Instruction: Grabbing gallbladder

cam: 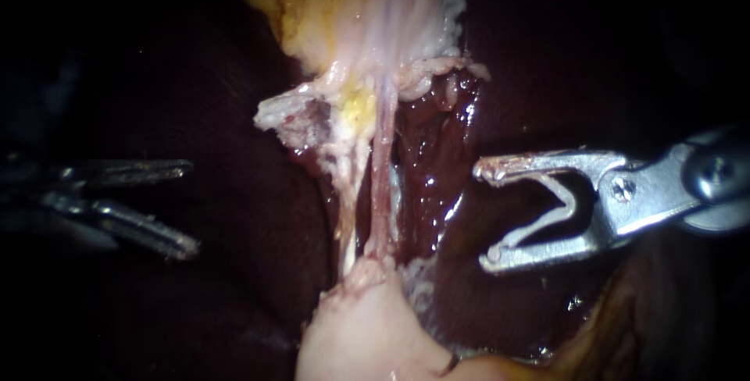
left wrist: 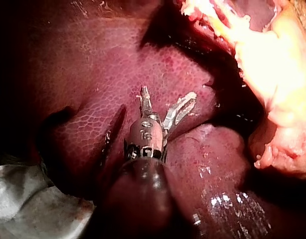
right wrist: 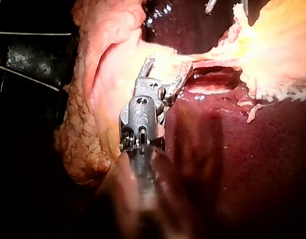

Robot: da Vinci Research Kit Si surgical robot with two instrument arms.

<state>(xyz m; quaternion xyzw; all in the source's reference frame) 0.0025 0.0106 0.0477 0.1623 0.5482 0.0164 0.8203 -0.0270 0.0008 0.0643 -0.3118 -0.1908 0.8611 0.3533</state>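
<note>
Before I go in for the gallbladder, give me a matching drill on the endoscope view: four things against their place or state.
Things:
1. left instrument
2. right instrument
3. pink tube
4. liver

Places or states:
A. stretched thin, running up and down mid-view
B. open, gripping nothing, in shadow left of the tube
C. dark red and glistening behind the tube
D. open, holding a clip, brightly lit right of the tube

Pairs: 1-B; 2-D; 3-A; 4-C.

Taut strands (cam: 380,178) upright mid-field, shadowed liver (cam: 250,217) to their left, right instrument (cam: 484,215), jaws spread, on their right
</note>
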